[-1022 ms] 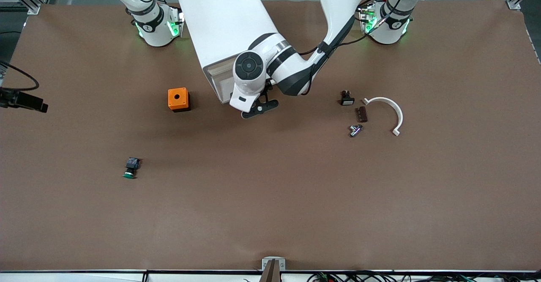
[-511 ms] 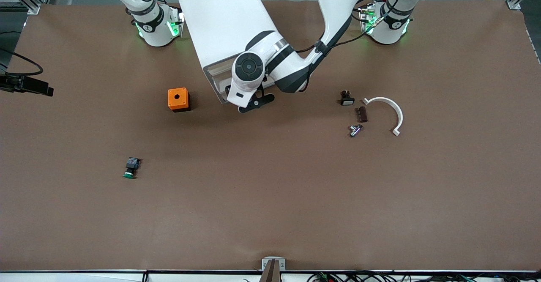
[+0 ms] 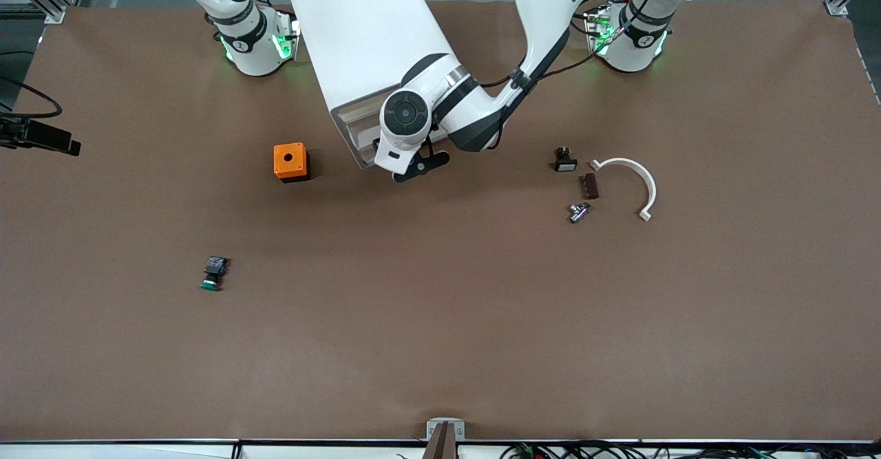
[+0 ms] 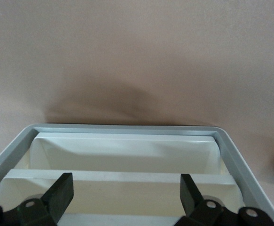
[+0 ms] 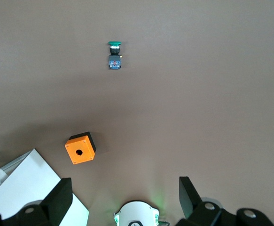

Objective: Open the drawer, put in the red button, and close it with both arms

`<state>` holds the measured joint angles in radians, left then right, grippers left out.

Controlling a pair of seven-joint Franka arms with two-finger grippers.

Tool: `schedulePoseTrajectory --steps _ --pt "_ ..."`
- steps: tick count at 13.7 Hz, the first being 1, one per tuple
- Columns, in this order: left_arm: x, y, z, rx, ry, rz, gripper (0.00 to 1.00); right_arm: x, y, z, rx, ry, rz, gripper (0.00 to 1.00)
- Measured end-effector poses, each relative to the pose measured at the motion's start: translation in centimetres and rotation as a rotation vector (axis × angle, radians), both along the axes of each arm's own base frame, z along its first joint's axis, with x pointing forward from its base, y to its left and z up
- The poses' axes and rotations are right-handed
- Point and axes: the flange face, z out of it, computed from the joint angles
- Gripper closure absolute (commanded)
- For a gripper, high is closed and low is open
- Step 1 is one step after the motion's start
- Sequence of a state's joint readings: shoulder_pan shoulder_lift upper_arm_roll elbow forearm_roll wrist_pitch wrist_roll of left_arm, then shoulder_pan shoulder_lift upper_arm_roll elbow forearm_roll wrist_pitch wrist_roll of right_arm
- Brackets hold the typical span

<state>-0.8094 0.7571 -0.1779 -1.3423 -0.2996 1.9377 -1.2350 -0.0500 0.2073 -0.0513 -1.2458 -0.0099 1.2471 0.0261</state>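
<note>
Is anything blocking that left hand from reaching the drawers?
Nothing visible: the open left hand hangs right at the cabinet's drawers. The right hand, open, waits high above the table.

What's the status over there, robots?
Left gripper open at cabinet drawers. Right gripper open, waiting above table. Red button not in sight. Nothing in the way.
</note>
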Motion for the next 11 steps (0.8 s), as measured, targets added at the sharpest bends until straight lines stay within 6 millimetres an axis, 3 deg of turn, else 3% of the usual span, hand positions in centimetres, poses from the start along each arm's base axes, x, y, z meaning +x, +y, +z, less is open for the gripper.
schedulePoseTrajectory --steps 11 --pt "-1.0 -0.6 0.0 -0.047 0.091 0.052 0.00 -0.5 -1.3 0.3 0.022 -0.059 0.110 0.00"
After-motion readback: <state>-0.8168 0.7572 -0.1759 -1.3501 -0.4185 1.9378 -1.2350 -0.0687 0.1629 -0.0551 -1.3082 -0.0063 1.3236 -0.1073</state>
